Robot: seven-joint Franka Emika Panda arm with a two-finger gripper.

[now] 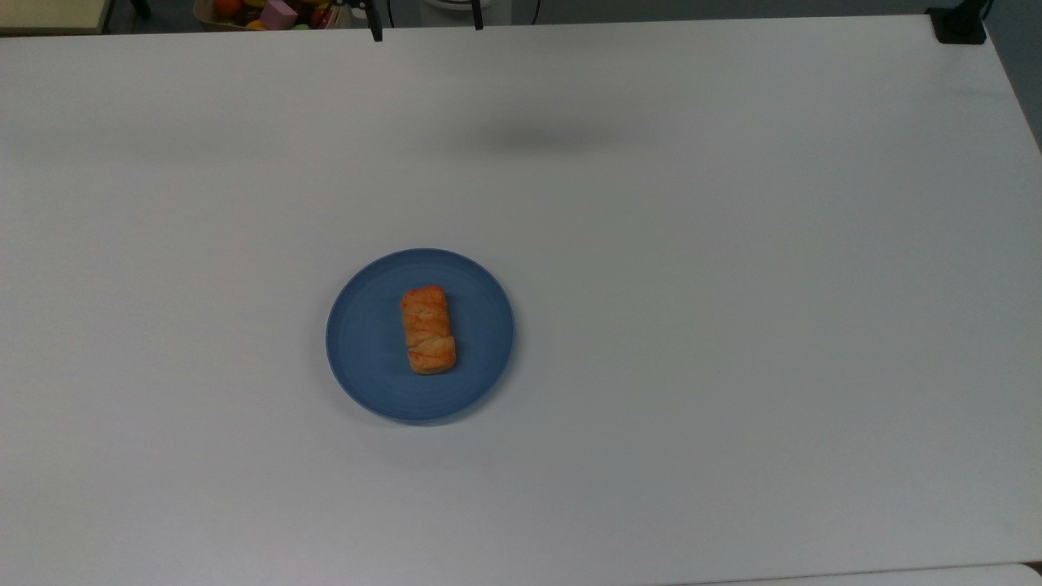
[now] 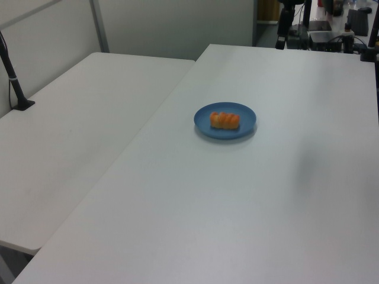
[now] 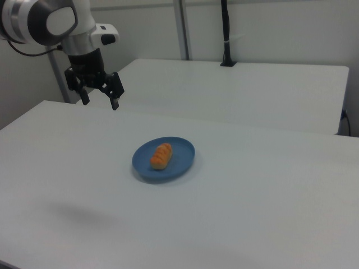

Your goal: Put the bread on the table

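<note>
White table (image 1: 733,325), bread (image 1: 428,329) on plate (image 1: 366,334).

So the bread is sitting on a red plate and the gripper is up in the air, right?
Not quite: the plate is blue, not red, as the right view shows. The bread does sit on it, and the gripper is up in the air, open.

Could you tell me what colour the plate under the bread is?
The plate is blue, clearest in the top view.
</note>
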